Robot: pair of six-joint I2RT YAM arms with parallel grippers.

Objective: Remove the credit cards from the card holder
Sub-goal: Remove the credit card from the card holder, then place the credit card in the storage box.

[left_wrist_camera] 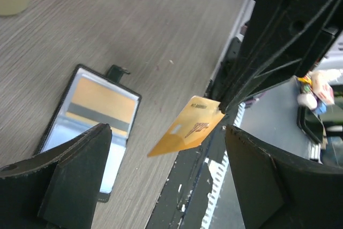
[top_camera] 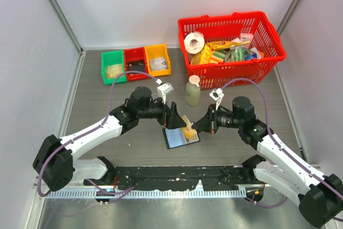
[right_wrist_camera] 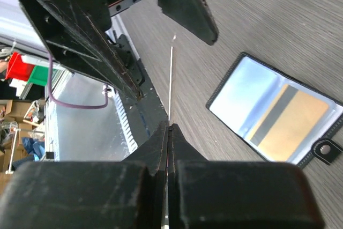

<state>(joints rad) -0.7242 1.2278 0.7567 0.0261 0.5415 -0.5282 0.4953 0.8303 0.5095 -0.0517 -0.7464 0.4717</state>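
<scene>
The card holder (top_camera: pixel 174 138) lies flat and open on the table (top_camera: pixel 91 100); it is black-edged, its pale blue-grey inner faces turned up, a small clasp tab jutting from one short end; a stowed card (right_wrist_camera: pixel 292 124), orange-yellow with a dark stripe, sits in one inner pocket; the yellow-orange card (left_wrist_camera: pixel 187 126) is out of the holder, tilted in the air beside it and apart from it, pinched at one corner by the closed right gripper (right_wrist_camera: pixel 169 130).
</scene>
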